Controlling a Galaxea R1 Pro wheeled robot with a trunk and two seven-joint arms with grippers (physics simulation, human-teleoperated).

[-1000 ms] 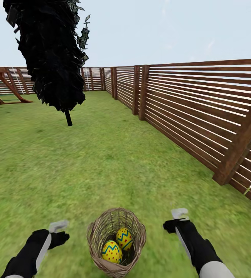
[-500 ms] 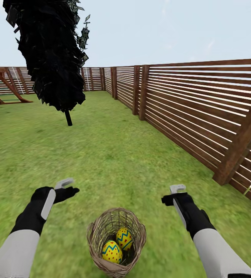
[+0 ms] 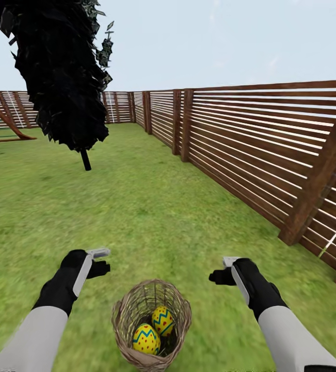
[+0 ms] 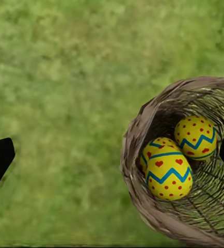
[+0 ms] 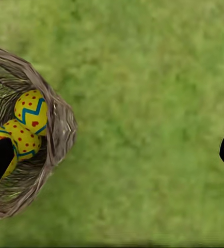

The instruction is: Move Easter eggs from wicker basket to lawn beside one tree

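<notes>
The wicker basket (image 3: 152, 282) stands on the lawn (image 3: 137, 217) just in front of me. Two yellow Easter eggs (image 3: 162, 319) (image 3: 146, 338) with blue zigzags show inside it. The left wrist view looks down on the basket (image 4: 130, 155) and three eggs: one (image 4: 195, 135), one (image 4: 169, 175) and one half hidden beneath (image 4: 154, 146). My left gripper (image 3: 99, 261) (image 4: 112, 157) hovers open above the grass, left of the basket. My right gripper (image 3: 222, 268) (image 5: 113, 159) hovers open to its right, with the basket (image 5: 60, 124) and eggs (image 5: 32, 110) at its side. The tree is in view.
A brown slatted fence (image 3: 250, 150) runs along the right and across the back. A dark columnar evergreen (image 3: 59, 72) on a slim trunk (image 3: 85, 160) stands ahead to the left. A brown wooden frame (image 3: 2, 116) sits far left. Open grass lies ahead.
Both arms have lifted from low beside the basket and reached forward, and the grippers have since turned inward and down. The head view has shifted slightly. The basket and eggs stay put.
</notes>
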